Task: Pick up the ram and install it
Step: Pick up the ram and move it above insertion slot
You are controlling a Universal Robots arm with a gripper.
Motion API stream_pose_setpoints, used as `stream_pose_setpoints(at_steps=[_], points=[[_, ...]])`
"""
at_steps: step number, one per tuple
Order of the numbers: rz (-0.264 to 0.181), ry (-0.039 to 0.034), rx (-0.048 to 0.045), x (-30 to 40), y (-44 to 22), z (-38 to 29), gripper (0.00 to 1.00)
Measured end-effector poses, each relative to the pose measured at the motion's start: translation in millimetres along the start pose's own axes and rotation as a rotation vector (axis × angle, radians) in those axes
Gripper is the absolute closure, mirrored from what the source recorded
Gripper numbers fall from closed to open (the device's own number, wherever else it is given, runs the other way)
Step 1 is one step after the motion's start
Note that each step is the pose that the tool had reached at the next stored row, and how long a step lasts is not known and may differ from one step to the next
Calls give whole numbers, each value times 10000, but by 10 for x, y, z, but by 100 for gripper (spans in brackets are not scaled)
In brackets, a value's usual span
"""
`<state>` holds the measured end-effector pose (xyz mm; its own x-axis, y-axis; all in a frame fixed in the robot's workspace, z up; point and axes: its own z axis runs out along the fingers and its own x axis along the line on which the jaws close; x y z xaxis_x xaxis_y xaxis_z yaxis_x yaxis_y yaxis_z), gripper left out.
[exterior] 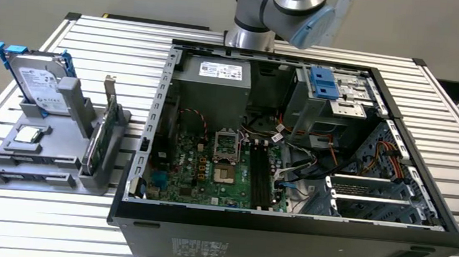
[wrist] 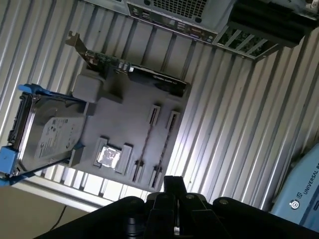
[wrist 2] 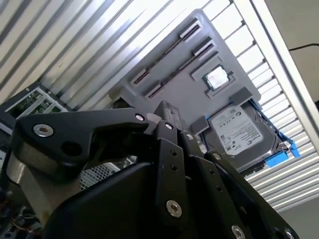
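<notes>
Grey plastic fixture sits on the slatted aluminium table; everything below is placed off this fixture.

- The ram: no stick is visible in any view; in the first wrist view, both slots in the fixture, running between pairs of small end clips, look empty; nothing is touching them.
- A hard drive in blue rails stands tilted at the fixture's far end, at the exterior view's left.
- A green card with a metal bracket stands upright along the fixture's side nearest the computer case.
- The processor chip lies flat in a square pocket of the fixture, between the hard drive and the ram slots.
- The computer case is open-sided and lies just beside the fixture, on the exterior view's right of it; its motherboard is exposed, with long dark memory slots in it; I cannot tell whether any stick sits in those slots.
- The robot arm enters at the top of the exterior view, beyond the case and well apart from the fixture.
- The gripper is dark and seen from behind in both wrist views; it hangs over the fixture, clear of it and of every part on it; its tip lines up roughly with the fixture's slot end.
- Claw state: closed, the tips pressed together; nothing is visibly pinched.
</notes>
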<state>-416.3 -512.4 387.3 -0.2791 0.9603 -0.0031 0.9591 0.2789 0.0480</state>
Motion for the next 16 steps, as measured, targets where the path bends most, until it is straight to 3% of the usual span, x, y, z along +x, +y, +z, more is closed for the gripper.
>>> stream_pose_setpoints(at_steps=[11,12,16], points=[[1515,-73,5,0,-1,3,100],[1951,-94,6,0,-1,4,100],[2539,-122,9,0,-2,4,100]])
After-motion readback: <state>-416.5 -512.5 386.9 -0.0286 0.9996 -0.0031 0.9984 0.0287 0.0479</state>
